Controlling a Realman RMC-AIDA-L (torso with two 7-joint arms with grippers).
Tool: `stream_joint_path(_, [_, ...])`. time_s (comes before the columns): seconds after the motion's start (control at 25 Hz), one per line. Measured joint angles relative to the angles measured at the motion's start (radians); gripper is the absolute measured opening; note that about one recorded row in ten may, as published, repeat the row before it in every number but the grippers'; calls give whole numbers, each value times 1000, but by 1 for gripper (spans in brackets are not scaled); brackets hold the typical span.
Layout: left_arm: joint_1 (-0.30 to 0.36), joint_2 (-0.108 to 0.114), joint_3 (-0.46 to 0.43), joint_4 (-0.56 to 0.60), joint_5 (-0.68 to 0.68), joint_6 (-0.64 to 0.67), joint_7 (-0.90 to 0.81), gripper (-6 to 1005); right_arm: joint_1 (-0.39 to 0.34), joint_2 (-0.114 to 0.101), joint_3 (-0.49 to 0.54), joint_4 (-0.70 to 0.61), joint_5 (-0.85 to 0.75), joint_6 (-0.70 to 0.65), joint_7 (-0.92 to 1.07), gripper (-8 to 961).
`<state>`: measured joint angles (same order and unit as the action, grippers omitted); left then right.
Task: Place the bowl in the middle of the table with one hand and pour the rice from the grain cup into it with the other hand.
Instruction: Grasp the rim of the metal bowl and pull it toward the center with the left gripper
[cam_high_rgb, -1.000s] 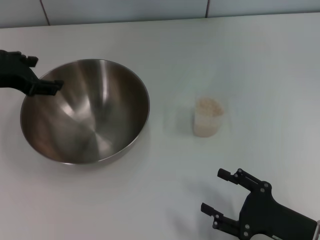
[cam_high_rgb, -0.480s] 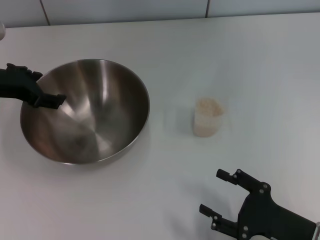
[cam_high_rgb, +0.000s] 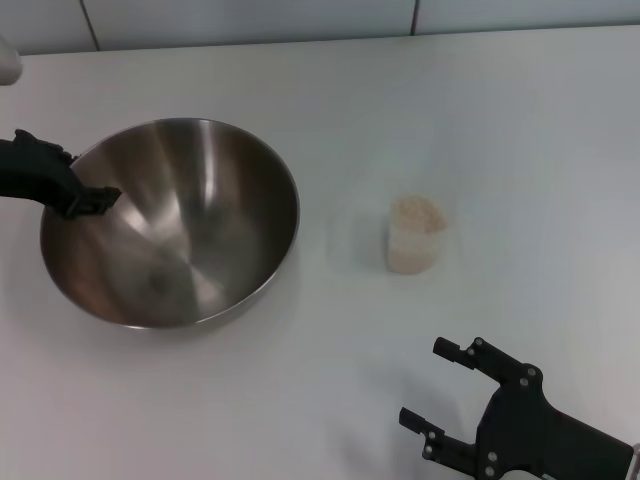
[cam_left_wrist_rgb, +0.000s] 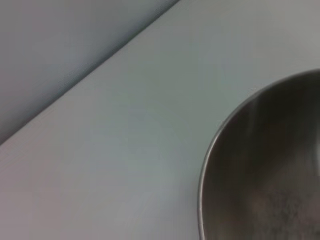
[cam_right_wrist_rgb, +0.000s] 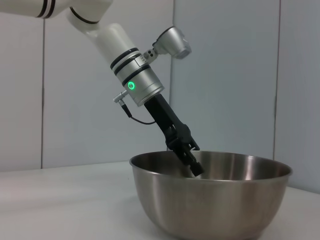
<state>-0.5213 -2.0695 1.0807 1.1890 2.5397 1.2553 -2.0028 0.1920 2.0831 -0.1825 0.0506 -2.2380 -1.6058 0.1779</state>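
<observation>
Fingers (cam_right_wrist_rgb: 192, 162) dip inside bowl (cam_right_wrist_rgb: 210, 200) rim, right wrist view only.

Tiled wall (cam_high_rgb: 250, 20) behind; grout lines visible.

There is one bowl (cam_high_rgb: 170, 222), made of steel. There is one cup (cam_high_rgb: 415, 235), and it holds one mass of rice (cam_high_rgb: 417, 212). There are two grippers: the left gripper (cam_high_rgb: 88, 198) and the right gripper (cam_high_rgb: 440, 395). All of them are on or above one table (cam_high_rgb: 480, 120). One tiled wall (cam_high_rgb: 250, 18) is behind it.
</observation>
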Motion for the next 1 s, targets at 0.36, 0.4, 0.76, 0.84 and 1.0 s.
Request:
stream_joint_path(0.36, [-43, 1, -2, -30, 8, 38, -1, 437, -2, 0, 0, 0, 0, 0, 0, 773])
stream_joint_path(0.4, [-48, 1, -4, -34, 8, 43, -1, 397, -2, 0, 0, 0, 0, 0, 0, 772])
stream_joint_path(0.76, [-216, 51, -187, -253, 16, 129, 0, 95, -1, 0, 0, 0, 0, 0, 0, 771])
stream_joint_path(0.84, [-255, 73, -224, -311, 16, 145, -1, 82, -1, 0, 0, 0, 0, 0, 0, 772])
stream_joint_path(1.0, [-317, 115, -283, -399, 13, 178, -5, 56, -2, 0, 0, 0, 0, 0, 0, 773])
